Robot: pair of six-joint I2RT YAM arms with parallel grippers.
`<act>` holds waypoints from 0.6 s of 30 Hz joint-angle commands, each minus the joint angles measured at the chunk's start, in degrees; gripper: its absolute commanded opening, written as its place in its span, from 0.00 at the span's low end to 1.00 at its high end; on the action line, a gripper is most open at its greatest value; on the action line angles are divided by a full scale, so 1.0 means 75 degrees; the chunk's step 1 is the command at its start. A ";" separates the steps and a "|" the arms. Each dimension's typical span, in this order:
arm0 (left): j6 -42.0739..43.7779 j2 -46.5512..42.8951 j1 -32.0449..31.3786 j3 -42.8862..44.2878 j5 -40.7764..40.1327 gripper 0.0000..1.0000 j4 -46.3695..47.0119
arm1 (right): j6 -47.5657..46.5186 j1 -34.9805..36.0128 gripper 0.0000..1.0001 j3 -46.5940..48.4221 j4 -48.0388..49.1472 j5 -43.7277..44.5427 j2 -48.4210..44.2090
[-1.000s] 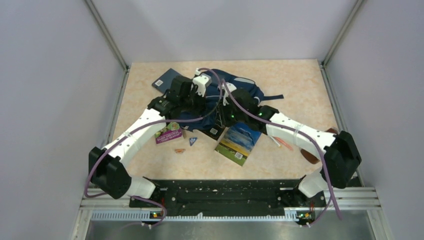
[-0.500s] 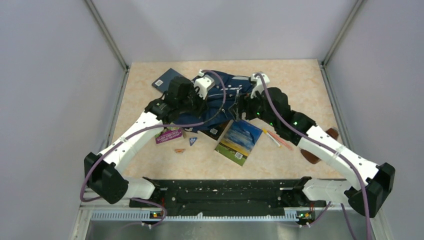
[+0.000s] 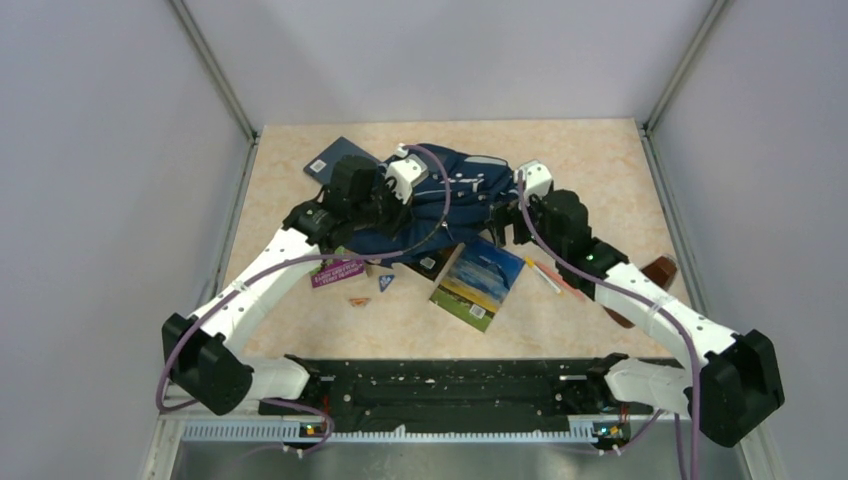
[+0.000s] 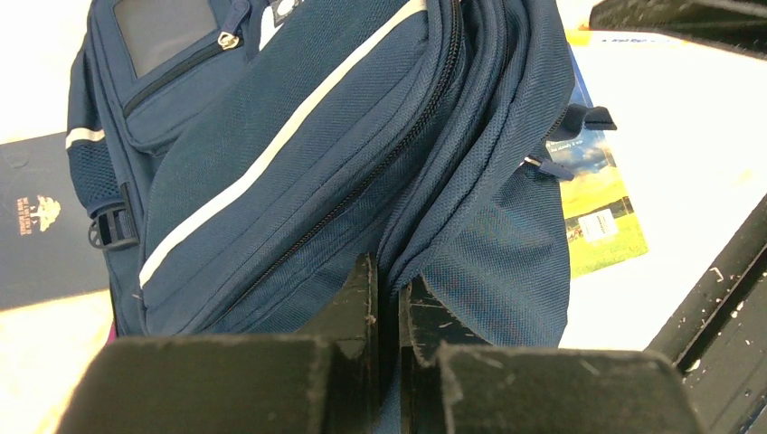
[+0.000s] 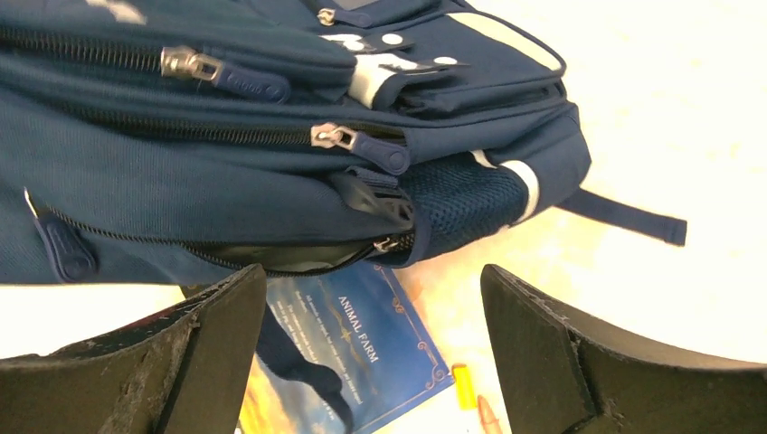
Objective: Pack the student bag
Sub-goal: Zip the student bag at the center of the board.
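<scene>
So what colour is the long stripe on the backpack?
The stripe is white, slanting across the navy backpack. The left wrist view shows it best.

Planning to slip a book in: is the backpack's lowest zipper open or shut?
Partly open: in the right wrist view the student bag shows a dark gap along its lowest zipper, beside the mesh pocket.

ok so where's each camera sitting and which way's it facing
Top external: fixed above and behind, looking down at the table and student bag; left arm and right arm show.
Left wrist: looks along the left gripper, shut on the bag's fabric.
Right wrist: looks past the open right gripper at the bag's zippers.
Both wrist views share the bag and Animal Farm book.
</scene>
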 commanded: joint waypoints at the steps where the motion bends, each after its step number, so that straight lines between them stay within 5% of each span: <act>1: 0.0087 -0.0546 0.0010 0.0095 0.0361 0.00 0.0607 | -0.1568 -0.0046 0.87 -0.0337 0.1712 -0.1169 0.0001; 18: 0.0148 -0.0536 0.0011 0.0076 0.0622 0.00 0.0576 | -0.3726 -0.0046 0.83 0.0702 0.1534 -0.3169 0.1515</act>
